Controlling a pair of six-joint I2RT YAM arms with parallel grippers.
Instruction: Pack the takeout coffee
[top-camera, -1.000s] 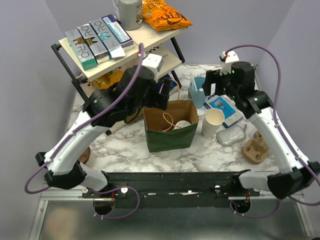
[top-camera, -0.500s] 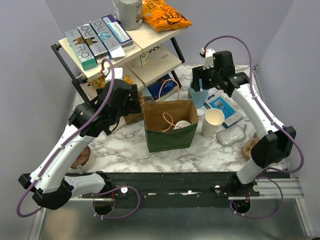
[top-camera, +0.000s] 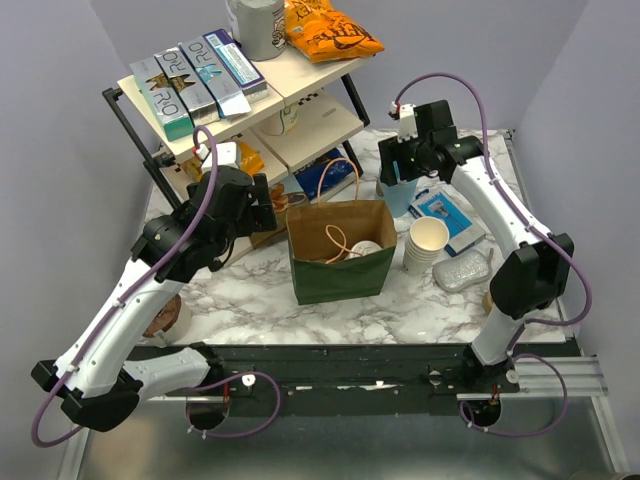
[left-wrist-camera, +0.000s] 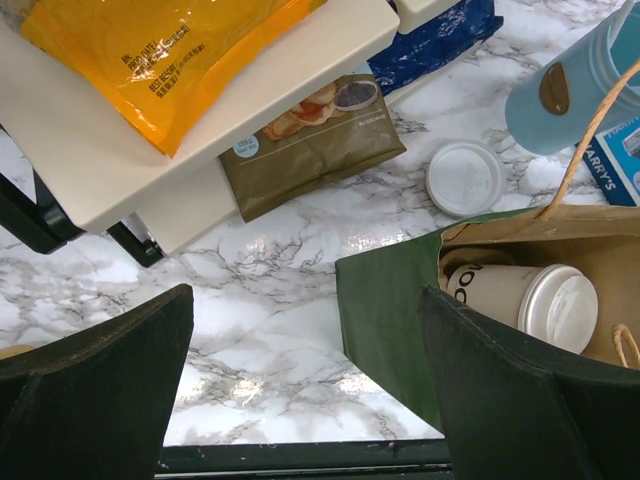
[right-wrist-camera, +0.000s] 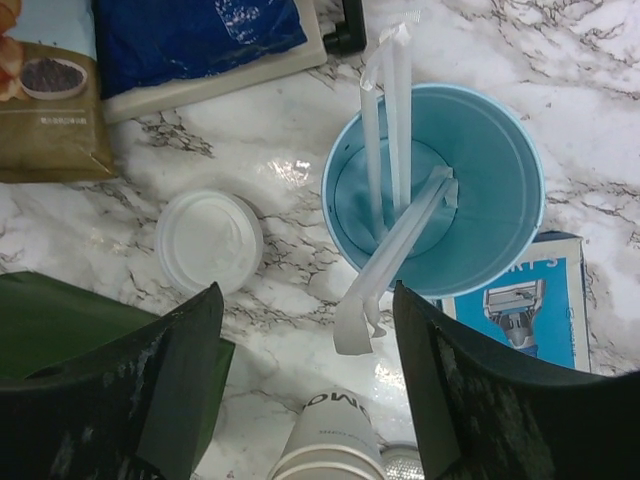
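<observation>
The takeout coffee (left-wrist-camera: 520, 300), a cream cup with a white lid, lies on its side inside the green-and-brown paper bag (left-wrist-camera: 385, 300); from above the takeout coffee (top-camera: 365, 248) shows in the bag (top-camera: 340, 278). My left gripper (left-wrist-camera: 305, 390) hovers open over bare marble just left of the bag, holding nothing; from above the left gripper (top-camera: 262, 205) sits beside the shelf. My right gripper (right-wrist-camera: 310, 380) is open above the table near the light blue cup (right-wrist-camera: 470, 190). A white wrapped stick (right-wrist-camera: 390, 255) pokes from that cup toward the jaws, not gripped.
A loose white lid (right-wrist-camera: 208, 240) lies on the marble behind the bag. A stack of lidless cream cups (top-camera: 427, 242) stands right of the bag. The shelf (top-camera: 300, 75) with boxes and snack bags fills the back left. A blue box (top-camera: 447, 215), silver pouch (top-camera: 462, 270) and cardboard carrier (top-camera: 510, 295) sit right.
My left arm has drawn back from over the bag toward the left. My right arm has swung left over the blue cup, and its jaws have narrowed a little.
</observation>
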